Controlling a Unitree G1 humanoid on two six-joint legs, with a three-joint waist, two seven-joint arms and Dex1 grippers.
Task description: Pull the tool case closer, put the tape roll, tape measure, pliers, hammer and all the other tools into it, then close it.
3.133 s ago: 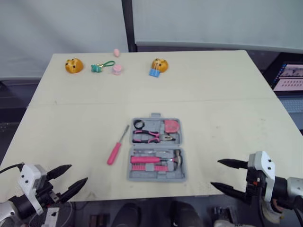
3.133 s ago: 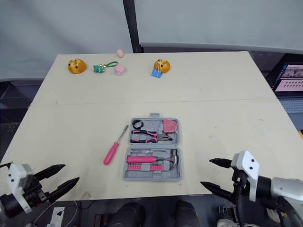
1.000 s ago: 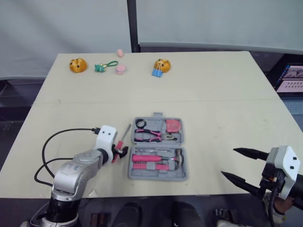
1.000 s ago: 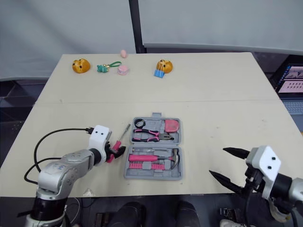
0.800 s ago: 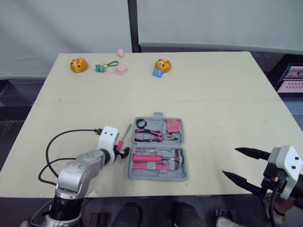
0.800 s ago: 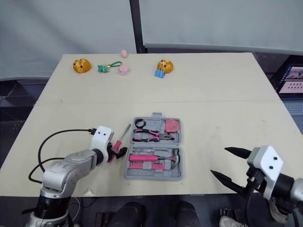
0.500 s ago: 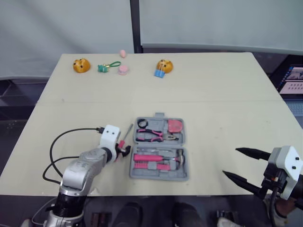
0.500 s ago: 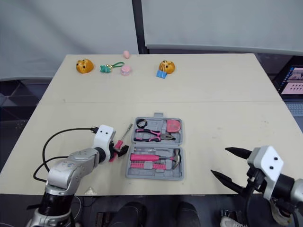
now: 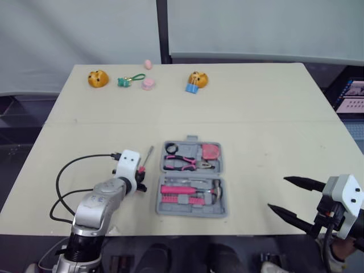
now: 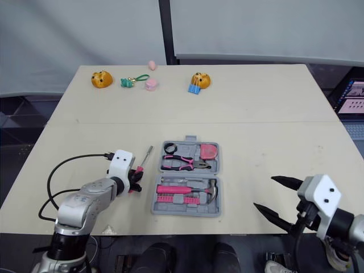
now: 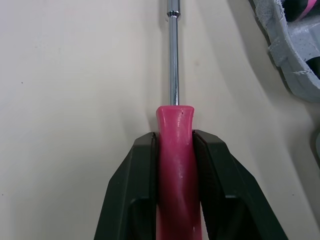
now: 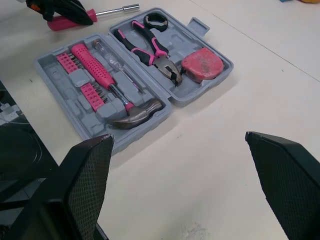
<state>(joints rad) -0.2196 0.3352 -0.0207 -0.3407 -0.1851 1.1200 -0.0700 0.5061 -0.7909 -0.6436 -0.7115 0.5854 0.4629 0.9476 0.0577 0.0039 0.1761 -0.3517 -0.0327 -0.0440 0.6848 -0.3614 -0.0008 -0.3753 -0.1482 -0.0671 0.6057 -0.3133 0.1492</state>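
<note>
Right gripper (image 10: 264,192) is held spread at the near table (image 10: 256,114) edge, out of the way; left gripper (image 11: 174,136) is clamped on the screwdriver (image 11: 172,60) handle, for lifting into the open case (image 10: 185,211) just beside

Along the far edge of the pale wooden table (image 9: 256,114) sat an orange bear-shaped toy (image 9: 98,78), a green keychain (image 9: 128,80), a small round pink object (image 9: 148,84), a pink egg-shaped piece (image 9: 147,64) and a second orange toy (image 9: 198,77) touching a blue binder clip (image 9: 190,87).

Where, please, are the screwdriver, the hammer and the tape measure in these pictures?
screwdriver (image 11: 175,150): left wrist view, pink handle
hammer (image 12: 136,113): right wrist view, metal head
tape measure (image 12: 201,65): right wrist view, red casing
</note>
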